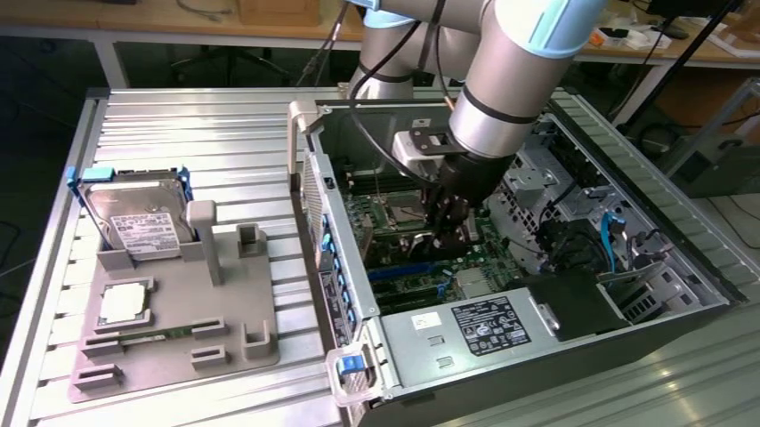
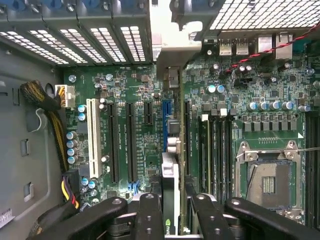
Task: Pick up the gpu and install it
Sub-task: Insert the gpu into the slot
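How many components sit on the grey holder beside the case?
3: the hard drive standing at its far end, a square silver chip flat in the middle, a thin green memory stick at the near end. The gpu is in the pincer.

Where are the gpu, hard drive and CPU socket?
gpu (image 2: 170,192): wrist view, on the card's body, seen edge-on.
hard drive (image 1: 141,231): exterior view, on its white label.
CPU socket (image 2: 268,182): wrist view, on the socket's centre.

- Pale ribbed metal table (image 1: 178,124) spans the foreground.
- Wooden benches (image 1: 142,18) on white legs line the far side.
- Dark floor (image 1: 36,84) lies beneath them.
- A chair base (image 1: 220,62) stands under one bench.
- The light is even and soft.
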Available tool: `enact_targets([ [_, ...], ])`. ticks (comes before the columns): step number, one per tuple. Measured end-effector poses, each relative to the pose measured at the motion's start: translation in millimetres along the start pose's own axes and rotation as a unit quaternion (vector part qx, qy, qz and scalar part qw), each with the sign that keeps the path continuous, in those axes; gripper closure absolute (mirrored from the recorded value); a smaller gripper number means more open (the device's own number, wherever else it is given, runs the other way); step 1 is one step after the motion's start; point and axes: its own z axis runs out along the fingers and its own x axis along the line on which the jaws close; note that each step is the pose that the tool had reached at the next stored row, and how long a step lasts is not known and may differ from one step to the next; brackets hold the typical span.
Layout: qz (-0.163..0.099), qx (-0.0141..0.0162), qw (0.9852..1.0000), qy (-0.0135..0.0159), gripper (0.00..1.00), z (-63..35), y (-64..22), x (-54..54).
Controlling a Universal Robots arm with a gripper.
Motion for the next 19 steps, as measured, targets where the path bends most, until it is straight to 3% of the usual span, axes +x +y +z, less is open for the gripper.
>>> enact_targets([
  [8,0.000,0.0004,1.0000,0.0002,0.73,0.5,11.4,0.3],
  [16,-0.001,0.0004,1.0000,0.0004,0.73,1.6,15.3,3.3],
  [19,-0.001,0.0005,1.0000,0.0022,0.73,3.5,16.2,3.4],
])
